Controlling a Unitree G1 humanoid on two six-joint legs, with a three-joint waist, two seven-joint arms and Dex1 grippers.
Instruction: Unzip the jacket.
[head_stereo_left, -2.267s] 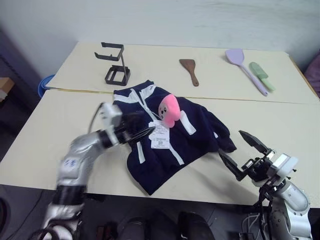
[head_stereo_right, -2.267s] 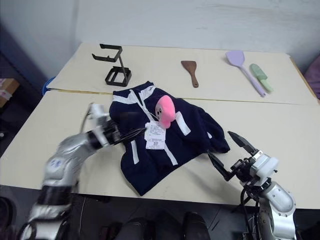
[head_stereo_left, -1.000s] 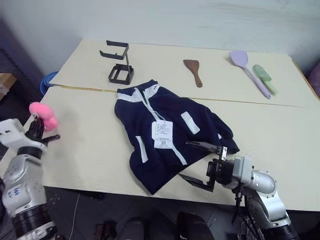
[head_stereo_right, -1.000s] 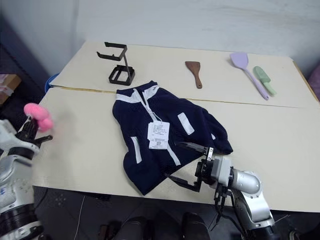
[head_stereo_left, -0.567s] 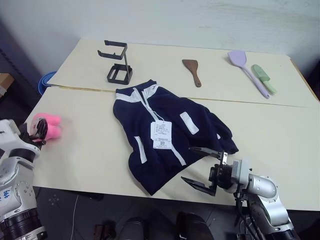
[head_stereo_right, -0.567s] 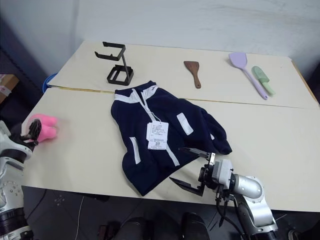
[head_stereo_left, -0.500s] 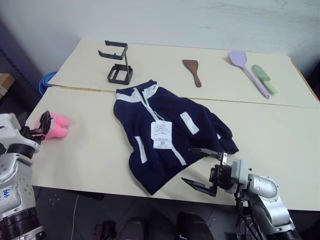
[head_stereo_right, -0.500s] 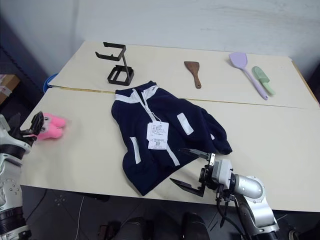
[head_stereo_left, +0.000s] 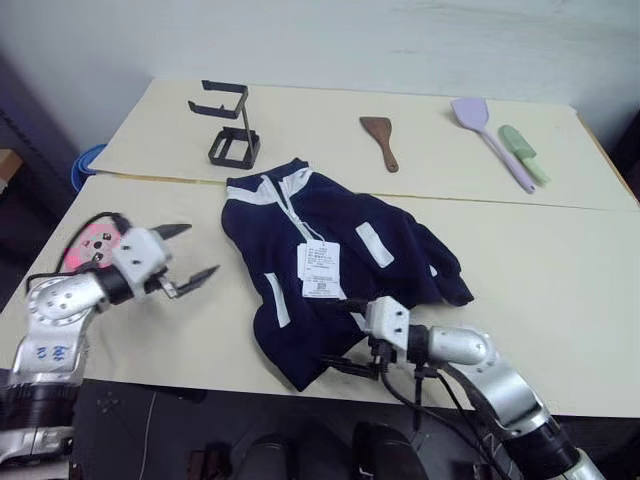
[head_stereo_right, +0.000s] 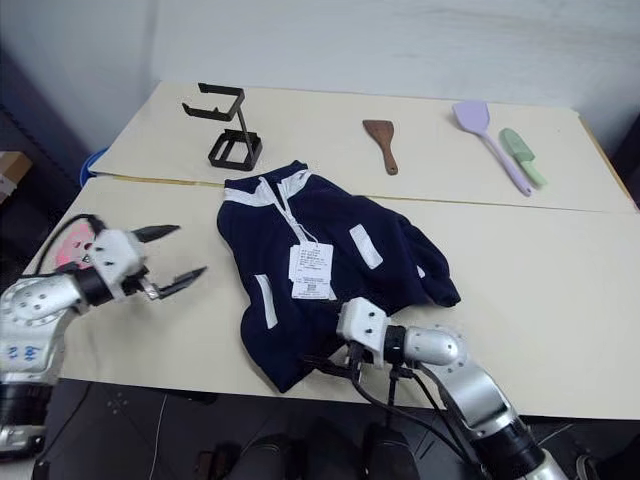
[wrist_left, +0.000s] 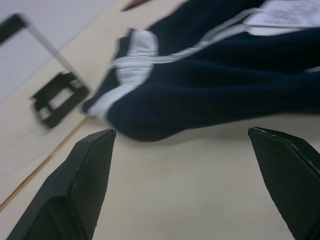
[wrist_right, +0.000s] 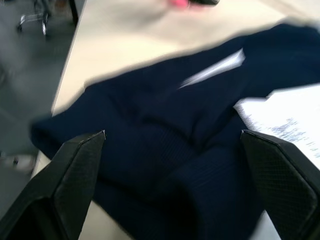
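Observation:
The navy jacket (head_stereo_left: 400, 250) lies crumpled in the middle of the near table, collar toward the far side, white zipper (head_stereo_left: 296, 222) closed, paper hang tags (head_stereo_left: 318, 272) on its front. My left gripper (head_stereo_left: 192, 253) hovers open just left of the jacket, pointing at its left edge, fingers apart from the cloth (wrist_left: 200, 100). My right gripper (head_stereo_left: 340, 342) reaches in from the right at the jacket's near hem; in the right wrist view its fingers stand wide open over the dark fabric (wrist_right: 165, 165), holding nothing.
A pink plush toy (head_stereo_left: 84, 246) lies on the table behind my left gripper. On the far table stand a black wire stand (head_stereo_left: 232, 128), a brown spatula (head_stereo_left: 380, 142), a purple spatula (head_stereo_left: 486, 132) and a green tool (head_stereo_left: 524, 152). A seam (head_stereo_left: 560, 203) divides the two tables.
My left gripper set the pink toy down at the table's left edge, opened, and swung right toward the jacket. My right gripper moved left onto the jacket's near hem.

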